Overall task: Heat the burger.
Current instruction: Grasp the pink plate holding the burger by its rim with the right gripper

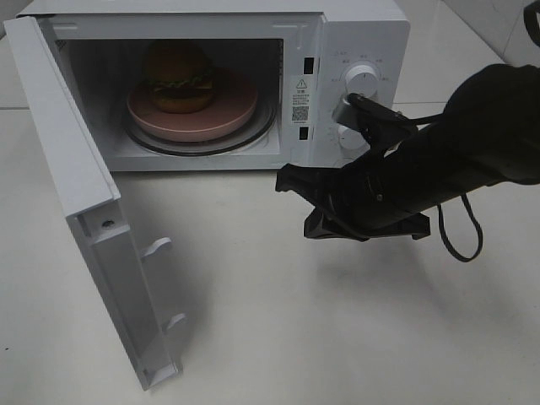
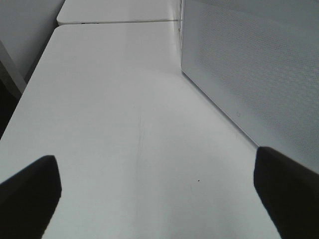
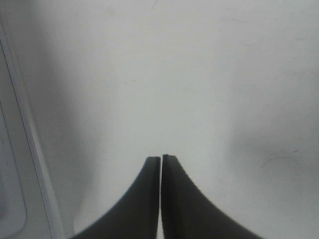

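1 domed burger [image 1: 177, 78] on rnd pink dish [image 1: 234, 113], inside microwave [image 1: 371, 38].

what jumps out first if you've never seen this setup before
The white microwave at the back of the table stands with its door swung wide open toward the left. Inside, the burger sits on a pink dish on the turntable. In front of the control panel, the black right gripper hangs above the table with its jaws shut, holding nothing.
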`<state>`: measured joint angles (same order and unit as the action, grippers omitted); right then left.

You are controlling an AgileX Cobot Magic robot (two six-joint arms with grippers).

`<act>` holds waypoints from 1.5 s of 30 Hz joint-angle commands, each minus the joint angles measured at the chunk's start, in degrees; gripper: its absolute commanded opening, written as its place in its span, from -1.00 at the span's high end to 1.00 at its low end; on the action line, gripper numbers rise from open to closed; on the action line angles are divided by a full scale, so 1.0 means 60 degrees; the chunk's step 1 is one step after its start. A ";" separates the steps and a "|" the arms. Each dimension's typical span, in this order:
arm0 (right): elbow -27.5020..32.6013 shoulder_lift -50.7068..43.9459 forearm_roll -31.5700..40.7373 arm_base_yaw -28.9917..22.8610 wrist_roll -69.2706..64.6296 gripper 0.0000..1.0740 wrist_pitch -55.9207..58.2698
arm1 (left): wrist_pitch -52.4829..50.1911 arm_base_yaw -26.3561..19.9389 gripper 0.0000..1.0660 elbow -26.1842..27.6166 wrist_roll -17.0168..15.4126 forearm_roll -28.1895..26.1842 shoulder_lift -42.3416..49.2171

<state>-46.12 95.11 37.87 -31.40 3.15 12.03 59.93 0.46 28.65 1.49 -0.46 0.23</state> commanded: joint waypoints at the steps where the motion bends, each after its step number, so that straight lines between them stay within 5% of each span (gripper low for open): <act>1: -0.0248 -0.0076 -0.0707 0.0000 0.0898 0.93 0.0974 | -0.0086 0.0000 -0.90 -0.0019 -0.0010 -0.0019 0.0201; 10: -0.0525 -0.0076 -0.2149 0.0000 0.2149 0.92 0.2588 | -0.0086 0.0000 -0.90 -0.0019 -0.0010 -0.0019 0.0201; 17: -0.1012 -0.0076 -0.3333 0.0000 0.5806 0.89 0.4670 | -0.0086 0.0000 -0.90 -0.0019 -0.0010 -0.0019 0.0201; 35: -0.1070 -0.0076 -0.4631 0.0000 1.1087 0.76 0.5338 | -0.0086 0.0000 -0.90 -0.0019 -0.0010 -0.0019 0.0201; 41: -0.1461 -0.0076 -0.5539 -0.0029 1.1106 0.40 0.5586 | -0.0086 0.0000 -0.90 -0.0019 -0.0010 -0.0019 0.0201; 42: -0.1595 -0.0076 -0.5806 -0.0029 1.1058 0.18 0.5644 | -0.0086 0.0000 -0.90 -0.0019 -0.0010 -0.0019 0.0201; 44: -0.1662 -0.0076 -0.5901 -0.0029 1.0934 0.06 0.5644 | -0.0086 0.0000 -0.90 -0.0019 -0.0010 -0.0019 0.0201; 45: -0.1786 -0.0076 -0.5987 -0.0029 1.0466 -0.19 0.5653 | -0.0086 0.0000 -0.90 -0.0019 -0.0010 -0.0019 0.0201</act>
<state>-55.81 95.11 3.04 -31.40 68.64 44.92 59.93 0.46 28.65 1.49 -0.46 0.23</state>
